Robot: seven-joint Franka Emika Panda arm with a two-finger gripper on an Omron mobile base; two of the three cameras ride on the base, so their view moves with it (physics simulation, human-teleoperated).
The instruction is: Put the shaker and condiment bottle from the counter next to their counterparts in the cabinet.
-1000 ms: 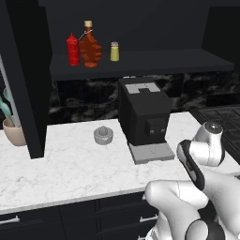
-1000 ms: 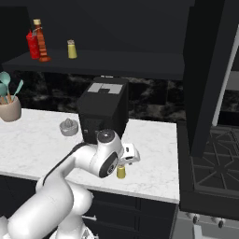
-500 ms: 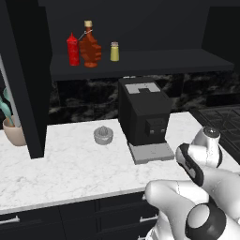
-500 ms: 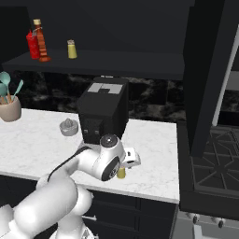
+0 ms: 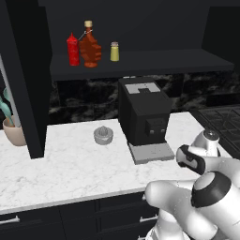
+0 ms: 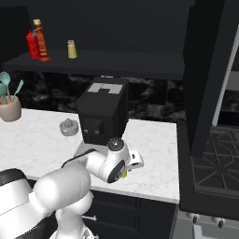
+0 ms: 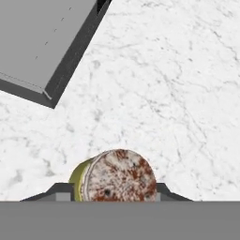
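The shaker (image 7: 119, 176) stands on the white marble counter (image 7: 164, 70), seen from above with a mottled cap and a yellow-olive side. My gripper (image 7: 115, 193) is down over it, one dark fingertip (image 7: 58, 192) pressed to each side, so it is shut on the shaker. In the right base view the gripper (image 6: 124, 172) sits low at the counter's front, with a bit of the yellow shaker (image 6: 123, 176) under the hand. The condiment bottle (image 5: 89, 44) stands on the cabinet shelf (image 5: 154, 61) between a red squeeze bottle (image 5: 73, 49) and a second yellow shaker (image 5: 114, 51).
A black coffee machine (image 5: 143, 112) with a grey drip tray (image 7: 42, 37) stands just behind and left of the hand. A grey juicer (image 5: 103, 135) and a utensil pot (image 5: 14, 131) sit further left. A stove (image 6: 214, 168) borders the counter on the right.
The jaws have closed in from wide open onto the shaker. The hand has sunk a little toward the counter.
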